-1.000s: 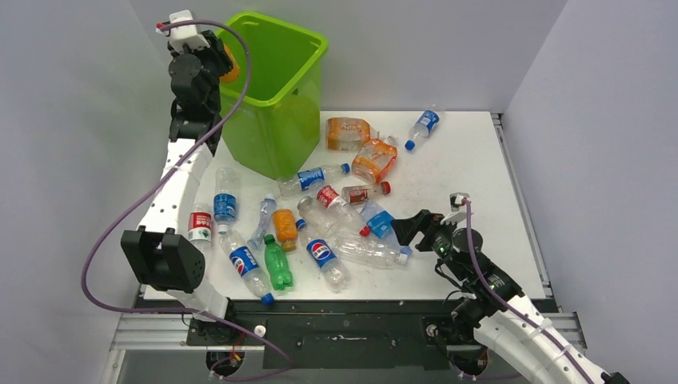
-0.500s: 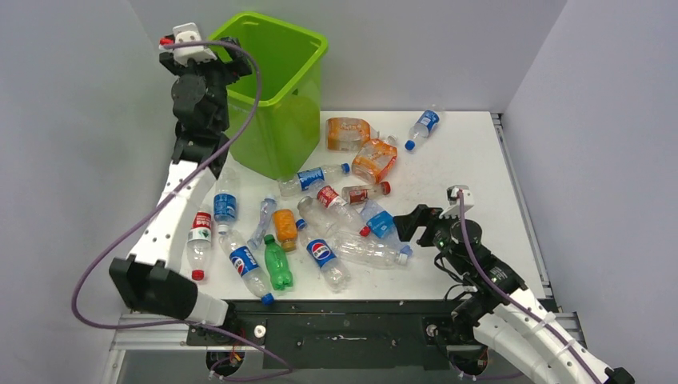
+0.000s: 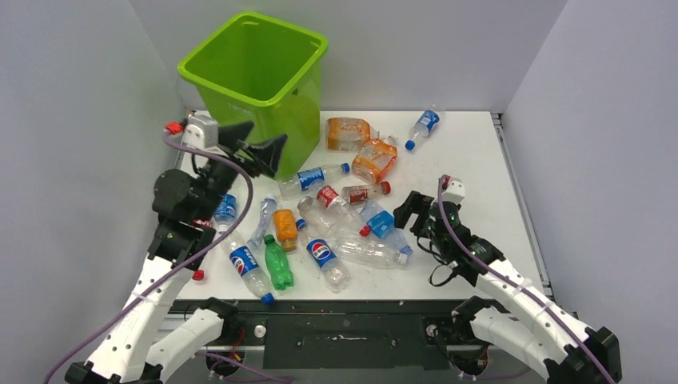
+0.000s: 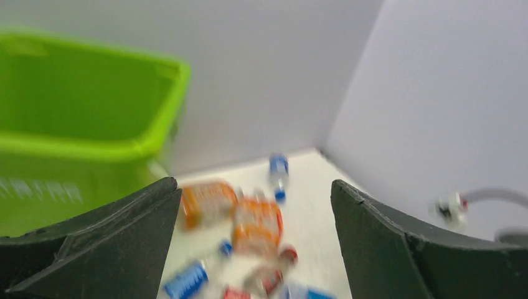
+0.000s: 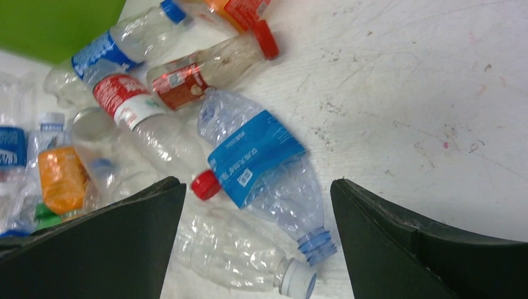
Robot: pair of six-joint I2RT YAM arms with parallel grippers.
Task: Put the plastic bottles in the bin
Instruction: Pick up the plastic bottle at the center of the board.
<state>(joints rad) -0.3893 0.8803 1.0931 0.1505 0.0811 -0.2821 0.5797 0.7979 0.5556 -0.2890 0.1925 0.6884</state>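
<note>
A tall lime-green bin (image 3: 280, 120) stands upright and open-topped at the far left of the white counter (image 3: 472, 160). Small plastic bottles (image 3: 323, 253) lie on their sides, scattered beside and in front of it. Most are clear with blue or red labels. Two crumpled orange bottles (image 3: 374, 160) lie near the bin, and one green bottle (image 3: 277, 268) lies near the front edge.

We see the lime-green bin (image 3: 264, 72) at eleven o'clock of the scuffed white table (image 3: 480, 168). The plastic bottles (image 3: 360, 250) are mostly clear with blue or red labels. Two orange bottles (image 3: 349, 134) lie at twelve, and a green bottle (image 3: 277, 268) at seven.
</note>
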